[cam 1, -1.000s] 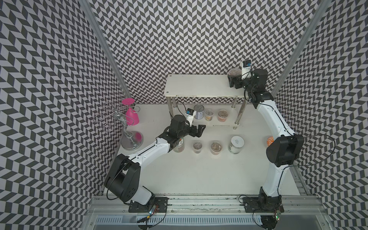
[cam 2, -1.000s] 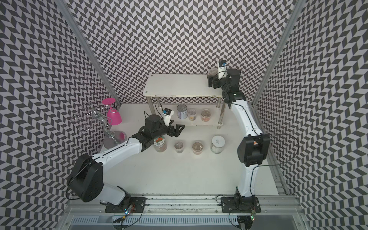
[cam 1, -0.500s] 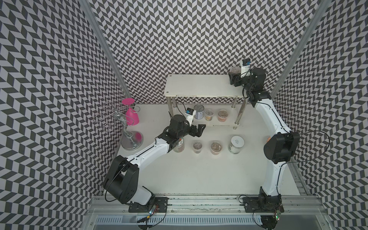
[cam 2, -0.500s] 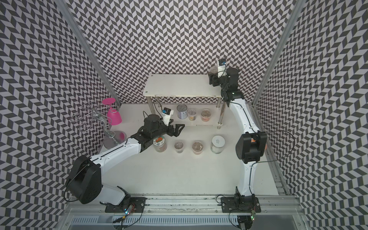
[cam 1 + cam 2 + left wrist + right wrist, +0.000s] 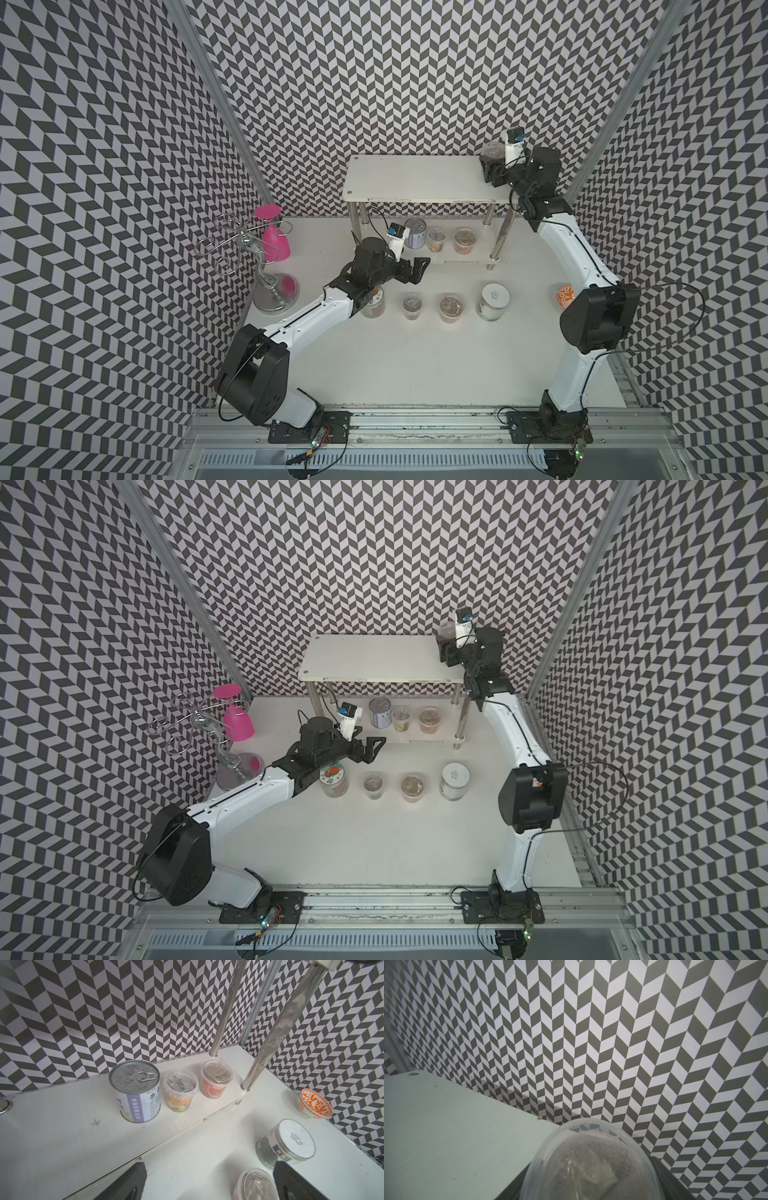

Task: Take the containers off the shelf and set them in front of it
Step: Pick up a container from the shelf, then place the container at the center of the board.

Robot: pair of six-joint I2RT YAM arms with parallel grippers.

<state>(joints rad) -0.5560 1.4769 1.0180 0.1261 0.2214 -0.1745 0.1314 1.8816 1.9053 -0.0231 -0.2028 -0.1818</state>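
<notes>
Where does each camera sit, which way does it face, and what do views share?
Top views: high above the arms' bases, looking down at the shelf; left arm, right arm whole.
Left wrist: low, facing the lower tier's can; open left pincer tips show.
Right wrist: above the shelf top, facing the wall; right pincer holds a tub.
Shared: the can, in both top views.

Clear tub [image 5: 591,1167] at shelf [image 5: 446,1126] corner

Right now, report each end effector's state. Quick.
The left end effector is open, holding nothing.
The right end effector is closed on a clear tub.
</notes>
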